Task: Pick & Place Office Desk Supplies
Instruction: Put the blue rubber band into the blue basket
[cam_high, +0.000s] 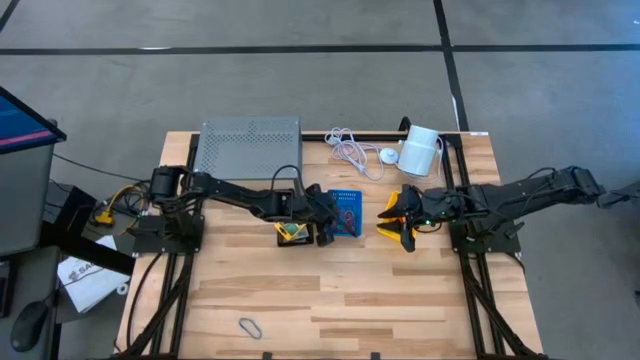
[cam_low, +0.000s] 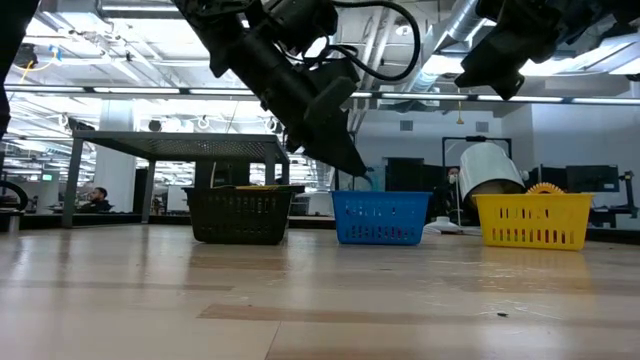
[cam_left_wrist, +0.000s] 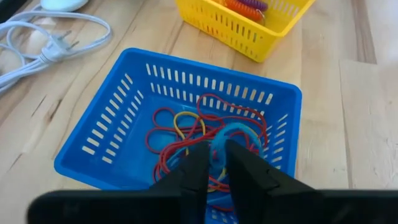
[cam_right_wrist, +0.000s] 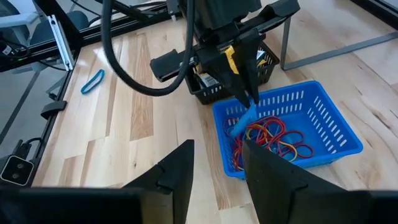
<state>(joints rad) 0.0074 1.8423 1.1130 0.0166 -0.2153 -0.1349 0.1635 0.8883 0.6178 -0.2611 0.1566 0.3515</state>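
My left gripper (cam_left_wrist: 216, 158) reaches slanting down into the blue bin (cam_left_wrist: 81, 165), shut on a light blue loop (cam_right_wrist: 242, 121). Red, yellow and blue loops (cam_left_wrist: 205, 124) lie tangled on the bin's floor. The black bin (cam_high: 292, 233) stands to the left of the blue bin (cam_high: 345, 212), and the yellow bin (cam_high: 392, 215) to its right. An orange coil (cam_left_wrist: 245, 7) lies in the yellow bin. My right gripper (cam_right_wrist: 217, 168) hangs open over the yellow bin with nothing between its fingers. My left gripper pinches the light blue loop's upper end (cam_left_wrist: 217, 144) between its two fingertips. The fingers come slanting down from the table's left. The loop hangs below them, its lower end (cam_right_wrist: 235, 129) on the loops in the blue bin.
One loop (cam_high: 250, 327) lies alone near the table's front edge. At the back stand a grey metal box (cam_high: 248, 145), a coiled white cable (cam_high: 350, 150) and a white cylinder (cam_high: 420, 150). Bare wood stretches in front of the bins.
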